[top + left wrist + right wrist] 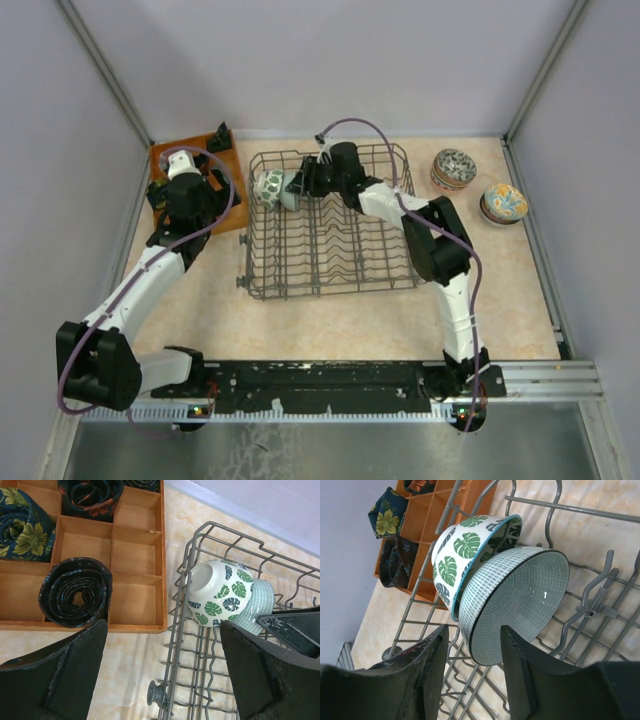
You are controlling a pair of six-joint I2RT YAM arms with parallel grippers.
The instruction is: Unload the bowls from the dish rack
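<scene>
Jaws of the right gripper [475,632] stand apart, one finger on each side of the lower rim of a grey-green striped bowl [520,595]. Whether either pad presses the rim cannot be told from the right wrist view. Jaws of the left gripper [164,627] are spread wide, with nothing between them.

Seen from the top, the arm bases sit at 7 and 5 o'clock on the near edge of the table [330,330]. The right arm reaches from 5 o'clock up and across to the far-left part of the dish rack [340,250]. The left arm runs from 7 o'clock toward 10 o'clock, its gripper above the near edge of an orange-brown compartment tray [137,555].

The dish rack occupies the middle of the table. Its near and middle rows of tines carry no bowls. Two bowls stand on edge, tilted, at the rack's 10 o'clock corner. The striped bowl is nested against a white bowl with green leaf print [455,555]. The leaf bowl lies nearer the rack's left wall, its base toward the tray.

Outside the rack, at 2 o'clock on the table, are two further sets of bowls. A dark-speckled bowl [453,168] lies just off the rack's far-right corner. A bowl with a bright floral pattern [503,202] lies further right, near the table edge. Each appears to sit on other bowls; the number cannot be read.

The tray, at 10 o'clock, lies just beside the rack's left wall. It holds rolled dark patterned cloths [75,592] in several compartments.
</scene>
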